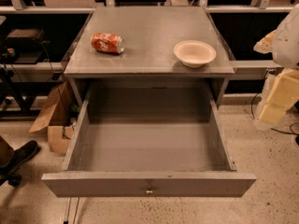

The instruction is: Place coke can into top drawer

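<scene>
A grey cabinet (149,36) stands on a speckled floor (266,162), its flat top running back toward a railing. Its top drawer (149,146) is pulled fully out toward the camera, showing a bare grey bottom and side walls behind a flat front panel.

A torn cardboard box (53,115) leans on the floor to the left of the cabinet.

The robot's gripper (279,94), seen as pale yellow and white shapes, hangs at the right edge of the view, beside the cabinet and well apart from everything on it. It is spread wide open.

A cream-white bowl (195,53) sits upright near the front right of the cabinet top. The coke can (108,43) lies on its side toward the left of the same surface, its silver end turned to the right, well apart from the bowl and outside the drawer.

A small metal knob (149,189) marks the centre of the drawer front.
</scene>
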`<state>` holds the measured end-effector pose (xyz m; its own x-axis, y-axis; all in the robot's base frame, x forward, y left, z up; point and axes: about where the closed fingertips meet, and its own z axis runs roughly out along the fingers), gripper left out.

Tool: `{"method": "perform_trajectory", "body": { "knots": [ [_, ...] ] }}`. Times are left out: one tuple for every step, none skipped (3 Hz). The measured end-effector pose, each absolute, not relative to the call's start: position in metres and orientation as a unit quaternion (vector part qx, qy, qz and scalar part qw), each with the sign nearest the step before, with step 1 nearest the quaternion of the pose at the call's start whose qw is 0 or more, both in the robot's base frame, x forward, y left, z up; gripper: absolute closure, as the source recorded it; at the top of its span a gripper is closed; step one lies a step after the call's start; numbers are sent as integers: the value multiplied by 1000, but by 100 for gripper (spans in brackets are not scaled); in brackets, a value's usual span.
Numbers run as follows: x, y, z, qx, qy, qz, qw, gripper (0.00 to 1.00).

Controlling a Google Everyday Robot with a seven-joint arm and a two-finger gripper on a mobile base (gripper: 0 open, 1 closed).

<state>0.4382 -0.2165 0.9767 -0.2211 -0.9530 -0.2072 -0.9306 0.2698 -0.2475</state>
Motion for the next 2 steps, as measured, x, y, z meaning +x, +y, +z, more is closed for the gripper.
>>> {"method": "perform_trajectory", "body": {
  "knots": [
    [438,-216,977,-603,781,-35,160,0],
    [439,-215,984,-600,779,-37,178,0]
  ]
}}
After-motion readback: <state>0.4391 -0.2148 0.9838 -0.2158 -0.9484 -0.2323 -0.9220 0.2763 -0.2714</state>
